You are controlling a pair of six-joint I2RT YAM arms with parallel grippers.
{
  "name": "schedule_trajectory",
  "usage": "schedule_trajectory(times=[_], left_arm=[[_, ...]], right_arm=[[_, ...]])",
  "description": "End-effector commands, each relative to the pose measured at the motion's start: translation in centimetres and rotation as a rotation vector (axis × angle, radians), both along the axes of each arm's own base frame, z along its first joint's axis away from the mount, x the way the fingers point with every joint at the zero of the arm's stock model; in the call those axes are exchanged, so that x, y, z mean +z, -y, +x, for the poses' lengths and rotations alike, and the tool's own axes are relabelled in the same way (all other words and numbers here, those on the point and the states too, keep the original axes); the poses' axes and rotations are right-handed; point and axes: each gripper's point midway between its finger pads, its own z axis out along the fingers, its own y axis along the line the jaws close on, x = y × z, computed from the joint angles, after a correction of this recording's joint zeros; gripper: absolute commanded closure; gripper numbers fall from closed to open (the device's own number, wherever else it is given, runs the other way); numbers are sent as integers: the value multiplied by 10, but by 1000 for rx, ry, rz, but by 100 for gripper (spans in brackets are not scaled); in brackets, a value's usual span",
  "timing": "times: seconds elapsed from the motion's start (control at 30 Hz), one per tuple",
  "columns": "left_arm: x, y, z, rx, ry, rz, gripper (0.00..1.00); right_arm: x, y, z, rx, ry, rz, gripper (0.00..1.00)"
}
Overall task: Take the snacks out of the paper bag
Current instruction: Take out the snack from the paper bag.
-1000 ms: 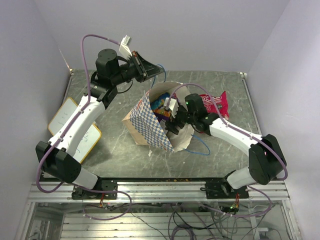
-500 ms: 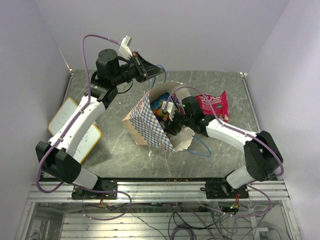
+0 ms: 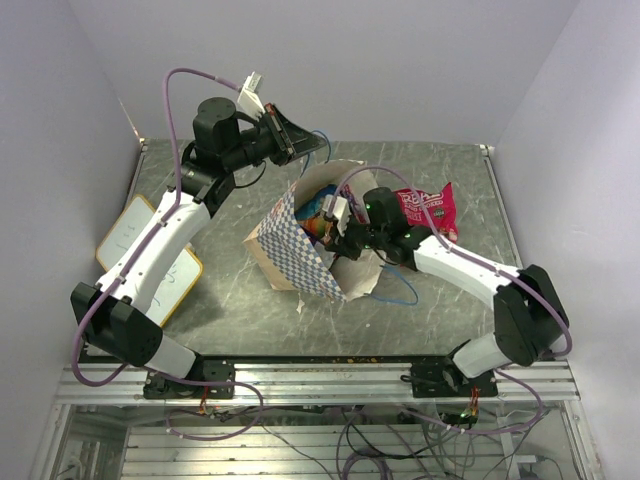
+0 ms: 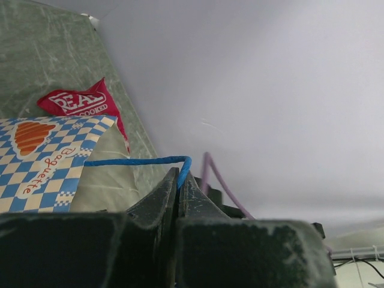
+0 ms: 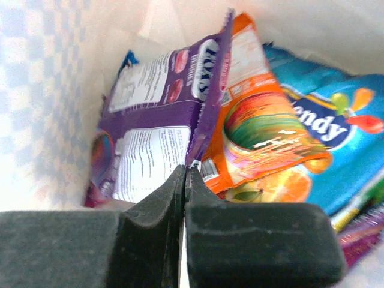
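Right tool (image 5: 185,171) was down inside the paper bag (image 3: 295,250), jaws together on a thin bite of the purple packet (image 5: 156,120), at its lower seam edge only. Orange packet (image 5: 264,138) leaned against it, with the blue packet (image 5: 336,138) behind; more snacks lay underneath, hard to sort out. The bag stood mid-table (image 3: 230,310), mouth up and open. Farther back, my left tool (image 4: 179,180) was clamped on the blue cord handle (image 4: 132,161), holding that side raised. Right of the bag, one red packet (image 3: 432,210) lay out on the table. Risks, as I judged them: so slim a pinch could slip off glossy foil on the lift; the orange packet could drag along and snag; a hard pull could tip the bag or strain the cord.
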Motion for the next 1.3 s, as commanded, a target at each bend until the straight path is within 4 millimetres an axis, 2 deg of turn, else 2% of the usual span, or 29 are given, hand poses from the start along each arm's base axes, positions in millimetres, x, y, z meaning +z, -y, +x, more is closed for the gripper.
schedule_trajectory(times=[0.0,0.1,0.4,0.5,0.63,0.77,0.93,1.1,1.17,1.27], left_arm=[[42,-7,-12,27,120,-18,93],[41,-9,-11,39,120,-8,93],[43,-16,-6,88,127,23,93],[37,-19,-3,105,107,35,93],[25,-22,2,130,67,56,93],[0,-30,10,176,-16,105,93],[-8,-35,14,194,-56,133,93],[-13,-37,15,196,-79,164,93],[-15,-36,13,191,-87,155,93],[-14,-36,10,183,-90,151,93]], right_arm=[[63,5,6,-88,124,111,100],[86,15,7,-157,173,156,100],[135,56,7,-329,321,183,100],[155,67,5,-367,373,198,100],[189,79,1,-396,460,239,100],[221,85,-2,-390,557,265,100],[278,106,0,-497,675,344,100],[313,143,16,-741,735,375,100],[320,162,24,-871,739,365,100],[316,188,39,-1063,724,306,100]])
